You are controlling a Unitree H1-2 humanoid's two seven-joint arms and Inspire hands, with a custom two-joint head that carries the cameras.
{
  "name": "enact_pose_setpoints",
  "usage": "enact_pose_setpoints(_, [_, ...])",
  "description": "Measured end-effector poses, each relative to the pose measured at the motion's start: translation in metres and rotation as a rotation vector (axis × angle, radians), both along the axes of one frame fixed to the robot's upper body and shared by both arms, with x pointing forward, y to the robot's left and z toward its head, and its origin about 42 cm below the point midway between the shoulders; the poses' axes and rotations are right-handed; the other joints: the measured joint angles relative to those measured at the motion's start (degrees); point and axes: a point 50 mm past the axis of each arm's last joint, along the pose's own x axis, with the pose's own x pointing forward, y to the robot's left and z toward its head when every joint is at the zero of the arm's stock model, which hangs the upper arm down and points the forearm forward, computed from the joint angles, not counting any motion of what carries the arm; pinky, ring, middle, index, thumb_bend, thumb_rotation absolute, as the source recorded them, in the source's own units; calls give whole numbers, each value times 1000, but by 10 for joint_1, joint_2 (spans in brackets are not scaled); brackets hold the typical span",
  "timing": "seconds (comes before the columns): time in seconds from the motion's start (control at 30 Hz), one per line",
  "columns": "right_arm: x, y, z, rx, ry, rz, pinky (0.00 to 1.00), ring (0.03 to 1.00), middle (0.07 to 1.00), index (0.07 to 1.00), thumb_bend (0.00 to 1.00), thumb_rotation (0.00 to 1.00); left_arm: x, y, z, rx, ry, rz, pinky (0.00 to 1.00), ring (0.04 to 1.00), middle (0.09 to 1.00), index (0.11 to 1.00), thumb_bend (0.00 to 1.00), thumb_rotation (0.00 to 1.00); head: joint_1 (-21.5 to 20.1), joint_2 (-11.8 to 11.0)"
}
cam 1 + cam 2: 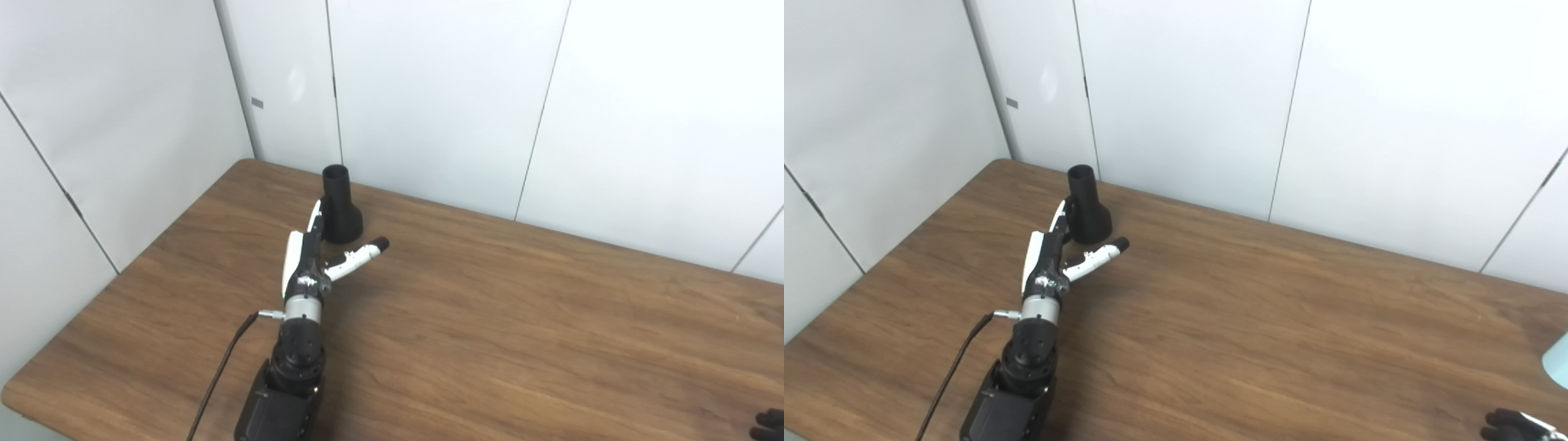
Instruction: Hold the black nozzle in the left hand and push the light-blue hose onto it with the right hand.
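Down at the bottom right edge I see only the dark tips of my right hand [1516, 427], its grasp unreadable. Left hand [312, 254] reaches with fingers [361, 253] spread beside the upright black nozzle [339, 205] on the counter [490, 318]. Hose [1557, 362] is cut off at right.

The scene was lit brightly and evenly, mostly from above. The white wall panels [429, 92] on the far side were nearly washed out, and a soft patch of glare was seen on the far left panel. Only weak, diffuse shadows were cast on the wooden table [490, 318], just beside the black nozzle [339, 205] and right of the left hand [312, 257]. The pictures were slightly soft and grainy, and fine detail was lost in the dark parts.
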Motion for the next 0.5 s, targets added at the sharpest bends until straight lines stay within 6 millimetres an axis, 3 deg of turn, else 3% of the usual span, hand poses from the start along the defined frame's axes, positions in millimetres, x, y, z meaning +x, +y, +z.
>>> enact_pose_setpoints(0.4, [2, -1, -3, 1, -14, 5, 484, 590, 614, 576, 538, 563, 11, -1, -3, 65, -6, 82, 776, 908, 966, 1000, 1000, 365, 2, -10])
enact_pose_setpoints(0.5, [1, -2, -3, -2, -16, 8, 478, 589, 614, 576, 536, 568, 11, 1, -10, 77, 10, 101, 797, 936, 991, 1000, 1000, 353, 4, -11])
